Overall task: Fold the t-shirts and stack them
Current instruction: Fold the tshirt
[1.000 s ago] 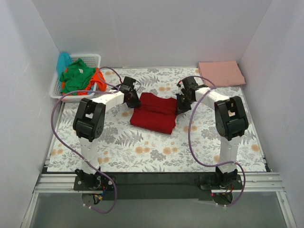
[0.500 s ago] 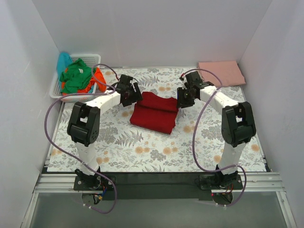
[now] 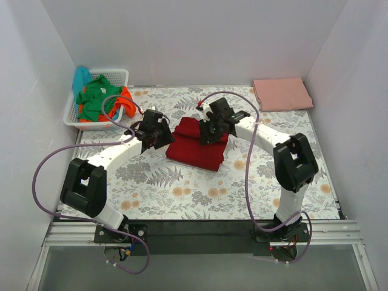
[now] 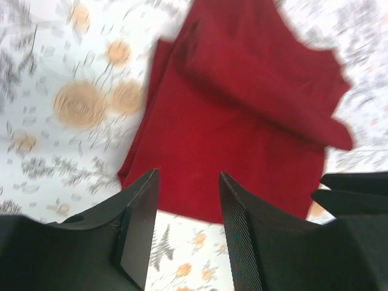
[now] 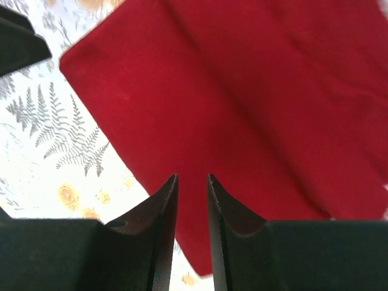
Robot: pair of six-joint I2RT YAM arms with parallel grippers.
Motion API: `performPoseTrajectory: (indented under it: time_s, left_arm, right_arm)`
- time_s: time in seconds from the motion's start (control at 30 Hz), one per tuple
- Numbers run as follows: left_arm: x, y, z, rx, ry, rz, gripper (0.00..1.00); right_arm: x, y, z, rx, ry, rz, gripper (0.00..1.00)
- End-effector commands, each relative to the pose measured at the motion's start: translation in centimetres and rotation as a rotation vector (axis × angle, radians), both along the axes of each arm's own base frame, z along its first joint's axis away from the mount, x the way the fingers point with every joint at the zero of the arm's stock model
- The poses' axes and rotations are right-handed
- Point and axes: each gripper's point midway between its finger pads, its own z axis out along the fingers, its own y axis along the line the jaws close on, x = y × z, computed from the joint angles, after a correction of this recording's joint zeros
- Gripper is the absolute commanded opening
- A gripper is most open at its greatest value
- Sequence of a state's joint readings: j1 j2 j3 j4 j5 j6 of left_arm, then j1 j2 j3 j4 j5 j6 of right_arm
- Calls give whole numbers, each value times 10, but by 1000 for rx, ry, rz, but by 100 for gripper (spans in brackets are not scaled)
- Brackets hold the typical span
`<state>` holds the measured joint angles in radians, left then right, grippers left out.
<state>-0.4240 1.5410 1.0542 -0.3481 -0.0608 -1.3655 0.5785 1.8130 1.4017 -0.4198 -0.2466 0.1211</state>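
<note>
I'm seeing left gripper (image 4: 187, 177) jaws hanging partly open and empty over the dark red shirt (image 3: 197, 145), which is lying folded mid-counter (image 3: 182, 194). Right gripper (image 5: 191, 179) jaws are showing a narrow gap, gripping nothing. Pink shirt (image 3: 282, 93) is sitting folded upper right. I'm judging the red one not yet stacked, and the green shirt (image 3: 97, 97), orange shirt (image 3: 125, 100) and turquoise shirt (image 3: 80, 77) are waiting in the basket (image 3: 118, 73) upper left.

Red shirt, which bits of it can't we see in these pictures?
- Top view: the far edge of the dark red t-shirt sits under the right gripper.
- Left wrist view: blurred; its top is cut off by the frame.
- Right wrist view: it runs off the top and right edges.
</note>
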Motion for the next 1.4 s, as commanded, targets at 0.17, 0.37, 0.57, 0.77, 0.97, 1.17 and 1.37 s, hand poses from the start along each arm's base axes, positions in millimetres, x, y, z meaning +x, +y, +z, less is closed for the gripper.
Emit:
performPoseTrajectory:
  time_s: [0.17,0.37,0.57,0.77,0.97,1.17,1.37]
  left_arm:
    - [-22,10,-4,11,24,10,44]
    - [-28,14,-11,27,38,6,47]
    - [-21,7,-20,24,68,-4,48]
    - [20,-11,-6,14,21,-22,49]
    - [75,-41,0,4,-20,-91,36]
    - [103,-69,-32,-13,-4,-211,19]
    - [142,-75,-71,-49,21,-218,15]
  right_arm:
    - [36,16,-46,-75,-34,40,29]
    - [114,-31,-59,-46,-37,-134,29]
    - [170,-76,-47,110,-2,-258,29]
    - [143,-72,22,252,-54,-242,30]
    - [92,-50,54,480,-40,-143,31]
    - [53,-35,20,569,101,-6,31]
    - [76,-53,-23,632,184,-70,31]
